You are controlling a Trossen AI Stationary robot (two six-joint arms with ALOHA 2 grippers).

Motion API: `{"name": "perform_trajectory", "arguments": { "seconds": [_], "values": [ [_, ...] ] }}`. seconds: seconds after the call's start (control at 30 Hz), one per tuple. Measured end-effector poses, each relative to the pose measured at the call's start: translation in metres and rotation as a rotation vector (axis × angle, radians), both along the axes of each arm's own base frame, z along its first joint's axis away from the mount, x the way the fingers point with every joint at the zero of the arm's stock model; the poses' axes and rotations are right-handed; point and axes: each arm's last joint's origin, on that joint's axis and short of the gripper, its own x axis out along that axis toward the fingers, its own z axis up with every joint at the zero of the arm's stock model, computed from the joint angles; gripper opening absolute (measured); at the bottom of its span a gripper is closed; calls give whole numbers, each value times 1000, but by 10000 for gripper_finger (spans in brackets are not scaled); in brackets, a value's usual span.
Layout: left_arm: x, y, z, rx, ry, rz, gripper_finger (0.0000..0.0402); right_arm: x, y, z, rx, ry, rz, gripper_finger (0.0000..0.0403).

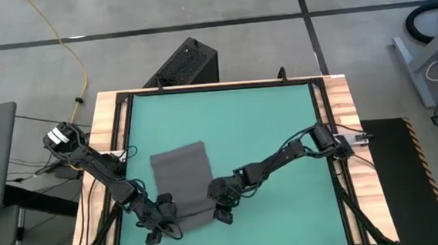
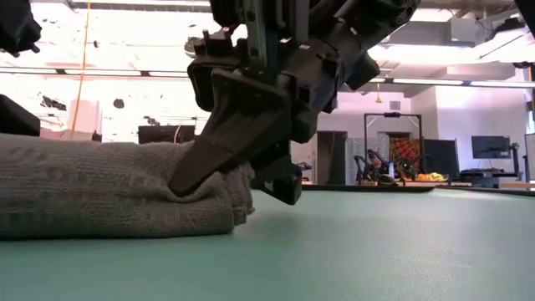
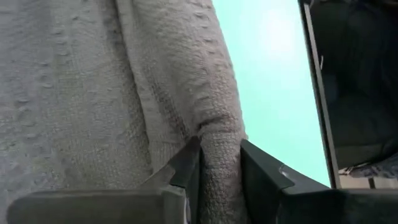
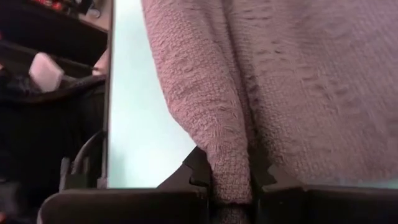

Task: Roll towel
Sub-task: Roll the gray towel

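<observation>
Green table (image 1: 266,127) carries the grey towel (image 1: 181,175) around eight o'clock of centre, its near folded edge between the jaws of the left gripper (image 1: 166,212) at seven o'clock and the right gripper (image 1: 219,202) just beside it.

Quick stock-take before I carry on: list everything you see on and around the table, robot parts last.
towel: one, dark grey, on the mat near the front edge, front end folded over
table mat: one, teal, inside a black frame
black box: one, on the floor behind the table
yellow cable: one, on the floor, back left
left gripper: one, dark, part open around the towel's front left edge
right gripper: one, dark, shut on the towel's front right edge
</observation>
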Motion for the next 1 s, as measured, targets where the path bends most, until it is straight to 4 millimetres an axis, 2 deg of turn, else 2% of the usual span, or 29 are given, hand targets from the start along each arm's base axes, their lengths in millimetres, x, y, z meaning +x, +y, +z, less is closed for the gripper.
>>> {"name": "perform_trajectory", "arguments": {
  "seconds": [0.2, 0.5, 0.67, 0.73, 0.83, 0.9, 1.0],
  "values": [
    [-4, 5, 5, 3, 33, -28, 107, 0, 0, 0, 12, 28, -46, 55],
    [-25, 28, 38, -23, 80, 27, 120, 0, -5, -1, 69, 98, -151, 55],
    [-29, 39, 60, -2, -107, 113, 120, 1, -8, -2, 77, 105, -166, 55],
    [-23, 38, 68, 42, -261, 153, 119, 1, -9, -2, 81, 108, -165, 55],
    [-6, 27, 73, 74, -478, 138, 112, 2, -11, -2, 90, 111, -160, 55],
    [10, 21, 66, 92, -538, 111, 104, 2, -12, -2, 95, 116, -162, 55],
    [31, 18, 41, 114, -514, 85, 89, 2, -13, -2, 104, 118, -155, 55]
  ]
}}
